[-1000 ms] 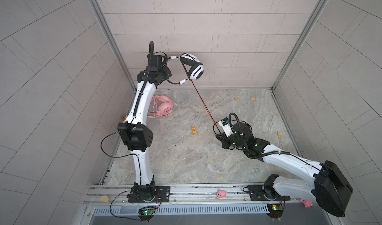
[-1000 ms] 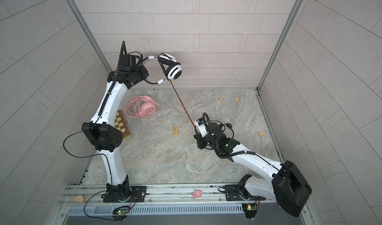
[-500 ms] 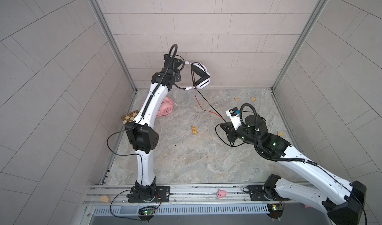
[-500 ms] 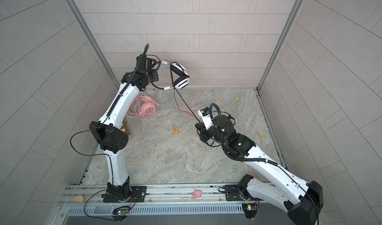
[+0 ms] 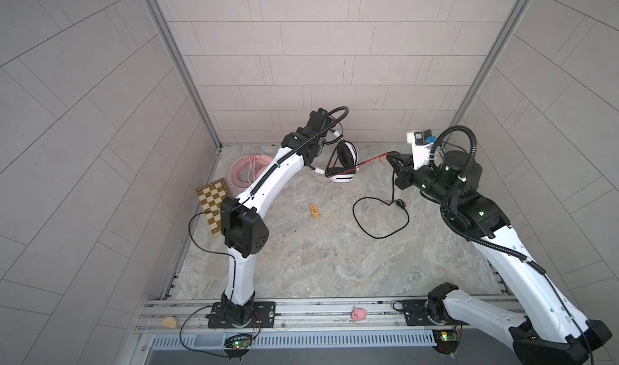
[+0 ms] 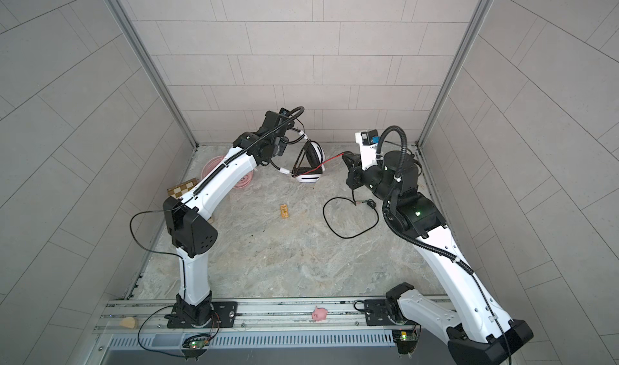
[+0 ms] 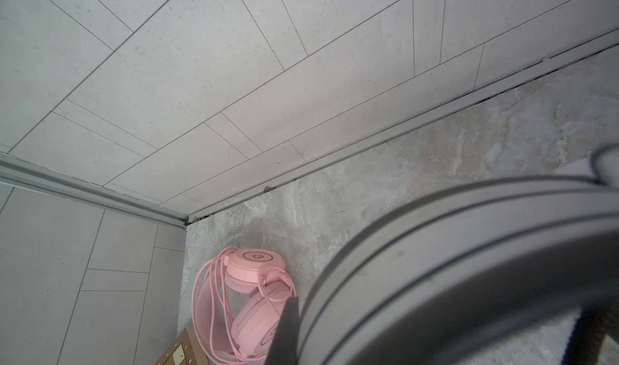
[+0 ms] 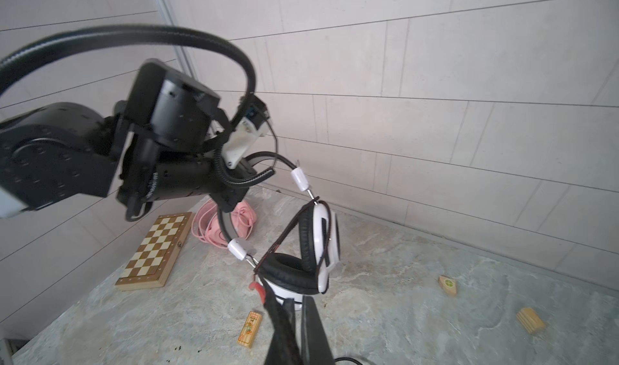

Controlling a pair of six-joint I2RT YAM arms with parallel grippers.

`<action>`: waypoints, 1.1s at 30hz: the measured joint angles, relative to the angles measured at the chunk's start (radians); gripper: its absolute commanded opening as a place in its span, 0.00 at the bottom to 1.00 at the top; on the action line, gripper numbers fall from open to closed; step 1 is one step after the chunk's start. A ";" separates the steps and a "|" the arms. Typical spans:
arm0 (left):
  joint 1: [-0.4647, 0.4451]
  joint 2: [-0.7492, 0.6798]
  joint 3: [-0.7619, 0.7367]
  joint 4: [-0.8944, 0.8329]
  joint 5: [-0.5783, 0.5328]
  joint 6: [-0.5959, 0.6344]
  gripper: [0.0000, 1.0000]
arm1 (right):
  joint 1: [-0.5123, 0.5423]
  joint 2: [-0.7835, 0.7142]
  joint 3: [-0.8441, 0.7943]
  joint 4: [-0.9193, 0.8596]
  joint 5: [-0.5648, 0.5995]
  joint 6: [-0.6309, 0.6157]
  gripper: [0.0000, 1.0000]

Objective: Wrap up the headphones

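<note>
Starting far left: a folding chessboard [image 5: 214,201] lies on the table [image 5: 318,262] along the left wall. Just beside it, tucked into the back-left corner, are the pink headphones [image 7: 248,299]. They lie flat with the pink cable [image 7: 204,269] looped loosely around them, well apart from both grippers. A bit further right, a small wooden block [image 5: 314,211] lies mid-table.

Next over, the left gripper [image 8: 249,174] is clamped on the headband of the white-and-black headphones [image 5: 345,159], holding them near the back wall. One ear cup hangs roughly upright and the other sits flat underneath at table level. Whether it actually touches the table is hard to call. In the right wrist view a strand of the cable [image 5: 373,160] runs slantwise across the cups. Down on the front rail, roughly in line with them, sits a little pink pig toy [image 5: 359,314].

From the lower cup the cable goes out taut, looking red there, straight to the right gripper [image 5: 392,159], whose jaws are pinched tight on it. Past the jaws the rest drops down thin and black and lies in a big loose loop on the table beside the right arm.
</note>
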 measured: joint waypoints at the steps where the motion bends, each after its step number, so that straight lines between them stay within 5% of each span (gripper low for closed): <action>1: 0.002 -0.018 -0.032 0.001 0.022 0.000 0.00 | -0.035 0.015 0.006 0.000 -0.016 0.006 0.00; 8: 0.009 -0.191 -0.290 -0.011 0.293 0.045 0.00 | -0.182 0.209 0.134 -0.022 -0.178 0.052 0.00; 17: 0.003 -0.344 -0.415 -0.015 0.589 0.076 0.00 | -0.222 0.409 0.194 0.040 -0.315 0.131 0.00; 33: 0.105 -0.393 -0.521 0.067 0.822 -0.050 0.00 | -0.211 0.569 -0.134 0.259 -0.407 0.240 0.00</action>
